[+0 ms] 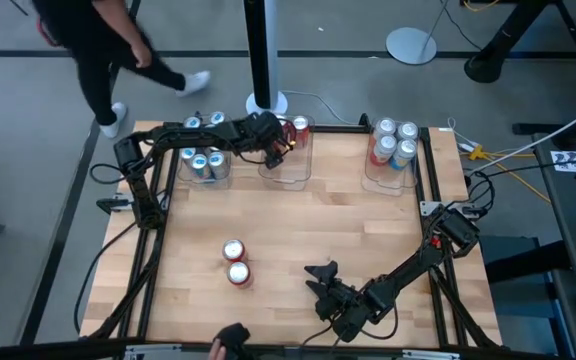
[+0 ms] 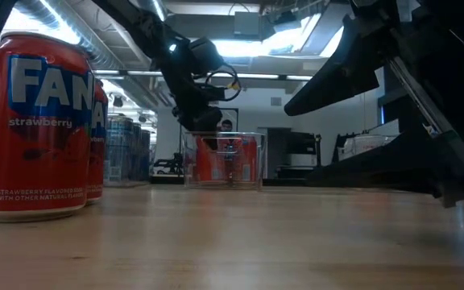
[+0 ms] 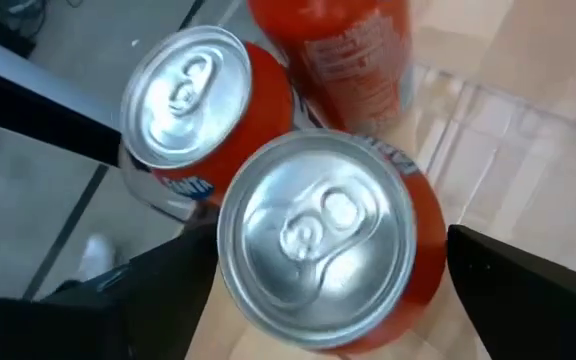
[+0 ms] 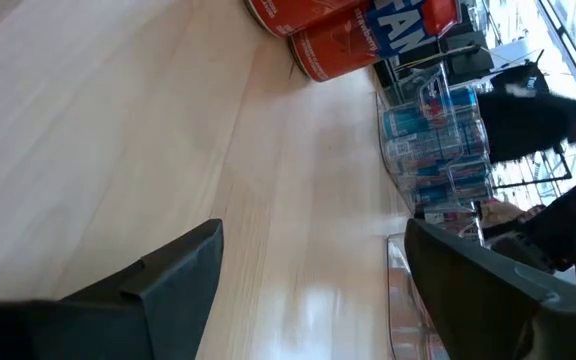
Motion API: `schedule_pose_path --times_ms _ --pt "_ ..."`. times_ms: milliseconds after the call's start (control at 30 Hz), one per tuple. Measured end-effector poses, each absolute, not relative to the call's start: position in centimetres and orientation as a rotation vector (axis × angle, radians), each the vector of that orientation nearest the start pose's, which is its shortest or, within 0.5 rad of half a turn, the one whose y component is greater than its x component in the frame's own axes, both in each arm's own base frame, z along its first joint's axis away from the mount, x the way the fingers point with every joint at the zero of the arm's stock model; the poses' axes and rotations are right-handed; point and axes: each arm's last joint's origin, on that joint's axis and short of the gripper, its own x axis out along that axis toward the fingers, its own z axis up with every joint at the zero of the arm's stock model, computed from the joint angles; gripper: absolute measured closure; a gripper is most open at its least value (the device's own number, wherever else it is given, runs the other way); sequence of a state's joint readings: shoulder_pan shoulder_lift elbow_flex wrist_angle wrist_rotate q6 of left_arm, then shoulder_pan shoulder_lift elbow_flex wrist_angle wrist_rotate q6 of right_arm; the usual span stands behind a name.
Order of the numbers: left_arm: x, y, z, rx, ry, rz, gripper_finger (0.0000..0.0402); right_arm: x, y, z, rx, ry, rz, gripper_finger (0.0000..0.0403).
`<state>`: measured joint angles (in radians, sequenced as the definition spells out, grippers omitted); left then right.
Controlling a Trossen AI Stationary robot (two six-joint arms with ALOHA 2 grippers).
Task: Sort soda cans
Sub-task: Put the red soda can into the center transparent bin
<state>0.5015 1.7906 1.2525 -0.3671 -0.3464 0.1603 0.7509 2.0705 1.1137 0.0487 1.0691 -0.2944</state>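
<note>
Left gripper (image 3: 328, 290), jaws spread around a red can (image 3: 328, 235) in the far middle bin (image 1: 286, 172), could, we judge, topple it against its neighbour (image 3: 200, 95) when lifting.

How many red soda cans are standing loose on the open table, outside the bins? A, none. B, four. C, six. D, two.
D: the high view shows just two red cans standing together on the bare wood of the table; every other can sits inside a clear bin along the far edge.
</note>
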Motion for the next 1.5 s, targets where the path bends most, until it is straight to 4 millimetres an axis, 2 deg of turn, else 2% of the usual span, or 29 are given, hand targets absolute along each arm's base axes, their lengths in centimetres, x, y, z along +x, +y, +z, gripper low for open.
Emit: schedule_pose_path --times_ms 267,467,567,733,900,1067,1167,1333,1500 --pt "32.8 17.9 24.7 0.084 1.030 0.678 0.0029 30.0 24.5 10.5 -1.009 0.614 -0.214 0.0093" --pt "31.7 15.7 28.8 0.067 1.013 0.661 0.0029 30.0 24.5 10.5 -1.010 0.615 -0.214 0.0093" --pt "30.6 13.9 30.4 0.057 1.025 0.633 0.0029 30.0 24.5 10.5 -1.010 0.615 -0.214 0.0093" --pt "28.1 9.7 32.6 0.049 1.098 0.489 0.0029 30.0 24.5 10.5 -1.009 0.614 -0.214 0.0093" --pt "25.6 3.7 34.1 0.096 1.175 0.281 0.0029 30.0 24.5 10.5 -1.006 0.612 -0.215 0.0093" --pt "23.1 -2.5 34.5 0.190 1.278 0.107 0.0029 30.0 24.5 10.5 -1.001 0.609 -0.212 0.0093" --pt "22.0 -5.5 34.5 0.206 1.307 0.054 0.0029 30.0 24.6 10.5 -0.997 0.607 -0.212 0.0093" --pt "21.2 -9.3 34.1 0.291 1.294 -0.064 0.0029 30.1 24.6 10.6 -0.994 0.604 -0.213 0.0093" --pt "21.2 -11.7 33.9 0.352 1.225 -0.139 0.0029 30.1 24.7 10.6 -0.980 0.598 -0.203 0.0093"
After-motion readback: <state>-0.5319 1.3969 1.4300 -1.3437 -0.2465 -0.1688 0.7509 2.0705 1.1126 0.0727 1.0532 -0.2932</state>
